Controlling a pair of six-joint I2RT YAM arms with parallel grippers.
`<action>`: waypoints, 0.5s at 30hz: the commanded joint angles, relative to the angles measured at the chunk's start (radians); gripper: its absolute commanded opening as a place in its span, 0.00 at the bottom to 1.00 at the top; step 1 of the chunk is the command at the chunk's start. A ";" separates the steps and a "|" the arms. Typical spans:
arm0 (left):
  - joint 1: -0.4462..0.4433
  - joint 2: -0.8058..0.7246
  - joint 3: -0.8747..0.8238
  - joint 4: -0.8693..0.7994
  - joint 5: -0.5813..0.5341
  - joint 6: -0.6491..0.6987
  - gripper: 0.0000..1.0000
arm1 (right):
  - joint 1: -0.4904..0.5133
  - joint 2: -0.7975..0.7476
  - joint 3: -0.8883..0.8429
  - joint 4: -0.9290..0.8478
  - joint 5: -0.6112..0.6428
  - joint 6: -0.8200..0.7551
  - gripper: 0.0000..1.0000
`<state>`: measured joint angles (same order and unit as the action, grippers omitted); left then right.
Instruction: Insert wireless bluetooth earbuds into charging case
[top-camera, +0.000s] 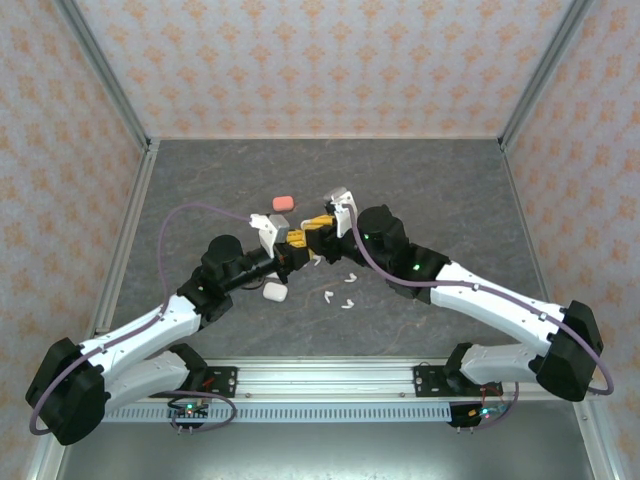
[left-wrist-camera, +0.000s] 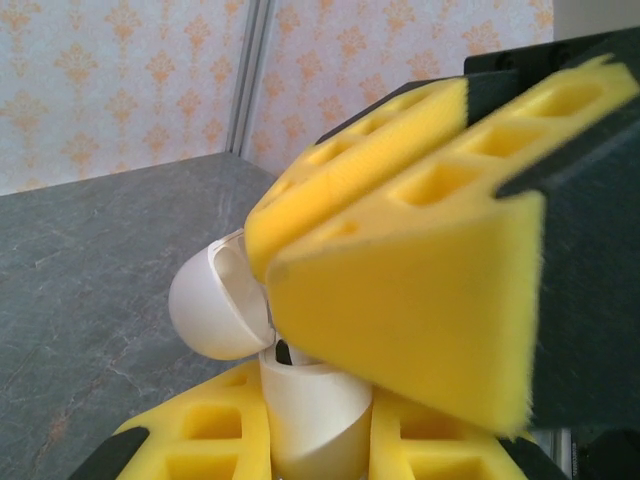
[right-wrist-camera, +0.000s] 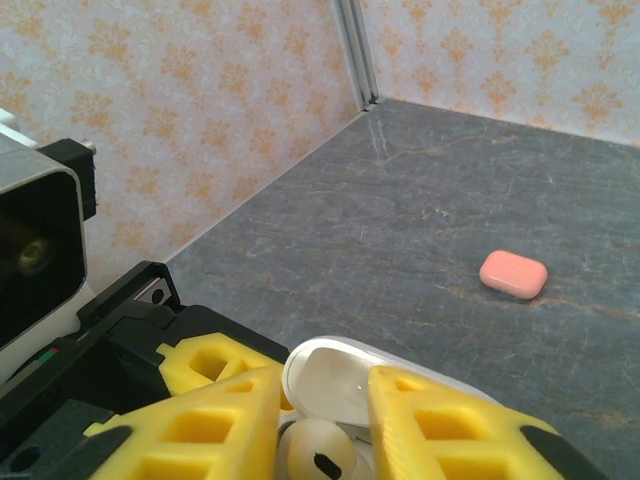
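My left gripper (top-camera: 290, 252) (left-wrist-camera: 316, 440) is shut on the body of a white charging case (left-wrist-camera: 315, 415), held upright with its lid (left-wrist-camera: 212, 305) swung open. My right gripper (top-camera: 316, 232) (right-wrist-camera: 325, 385) is right above it, its yellow fingers (left-wrist-camera: 400, 280) slightly open on either side of a white earbud (right-wrist-camera: 315, 455). That earbud's head sits in the case mouth, in front of the lid (right-wrist-camera: 345, 372). A thin gap shows on its right side. Four more white earbuds (top-camera: 352, 277) (top-camera: 328, 295) (top-camera: 347, 303) lie on the table just in front of the grippers.
A second white case (top-camera: 274, 292) lies shut under the left arm. A salmon-pink case (top-camera: 282, 203) (right-wrist-camera: 513, 273) lies behind the grippers on the grey table (top-camera: 420, 190). Patterned walls enclose the table on three sides.
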<state>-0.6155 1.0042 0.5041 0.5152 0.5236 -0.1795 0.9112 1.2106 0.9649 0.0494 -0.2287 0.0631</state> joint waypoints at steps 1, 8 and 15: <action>-0.010 -0.008 0.031 0.065 0.023 0.006 0.00 | -0.002 -0.053 0.040 -0.013 -0.028 0.036 0.39; -0.012 -0.021 0.031 0.043 0.022 0.018 0.00 | -0.081 -0.081 0.162 -0.129 -0.093 0.068 0.48; -0.012 -0.042 0.027 0.014 0.015 0.040 0.00 | -0.199 -0.093 0.193 -0.309 -0.106 0.096 0.56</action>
<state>-0.6159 0.9920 0.5041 0.5194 0.5240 -0.1703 0.7437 1.1156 1.1450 -0.1314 -0.3218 0.1360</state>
